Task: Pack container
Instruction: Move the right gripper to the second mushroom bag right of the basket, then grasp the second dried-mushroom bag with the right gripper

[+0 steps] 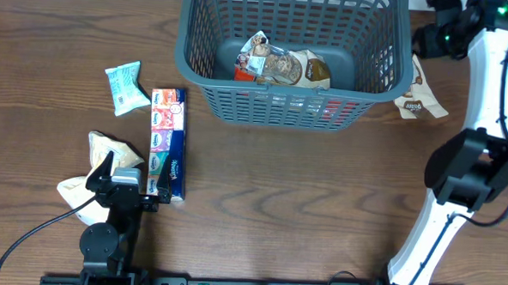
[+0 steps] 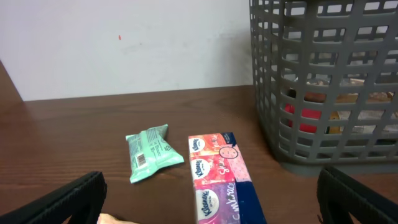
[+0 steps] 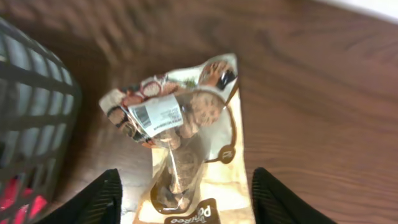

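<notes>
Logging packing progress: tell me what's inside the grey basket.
Inside the basket lie overlapping snack packets and a red item. The pile hides whatever is beneath it, so the exact count is unclear.

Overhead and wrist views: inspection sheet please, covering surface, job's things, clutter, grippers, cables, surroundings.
Surface: brown wooden table.
Job's things: grey container at the far side, snack packets inside; green packet, tissue pack, beige packet and cookie pouch lie outside.
Clutter: nothing seen.
Grippers: left gripper open beside the tissue pack; right gripper open above the cookie pouch.
Cables: black cable trailing from the left gripper.
Surroundings: pale wall behind.
</notes>
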Available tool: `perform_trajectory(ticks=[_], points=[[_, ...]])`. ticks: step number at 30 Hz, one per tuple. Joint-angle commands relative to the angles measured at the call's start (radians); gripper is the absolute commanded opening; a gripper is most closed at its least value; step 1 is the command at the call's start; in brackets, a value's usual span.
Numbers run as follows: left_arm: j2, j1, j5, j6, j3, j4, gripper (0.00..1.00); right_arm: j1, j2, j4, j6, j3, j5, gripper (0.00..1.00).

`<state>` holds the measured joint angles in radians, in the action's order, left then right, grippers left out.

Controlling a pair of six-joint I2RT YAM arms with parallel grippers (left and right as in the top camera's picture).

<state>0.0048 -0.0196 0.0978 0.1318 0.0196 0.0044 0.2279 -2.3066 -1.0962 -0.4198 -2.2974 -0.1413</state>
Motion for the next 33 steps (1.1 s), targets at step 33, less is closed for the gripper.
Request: perform_trajectory(ticks=[33], points=[[0.000,0.000,0.000,0.001,-0.016,0.005,0.99,0.016,-0.266,-0.024,-0.008,0.003,0.004,0.78]])
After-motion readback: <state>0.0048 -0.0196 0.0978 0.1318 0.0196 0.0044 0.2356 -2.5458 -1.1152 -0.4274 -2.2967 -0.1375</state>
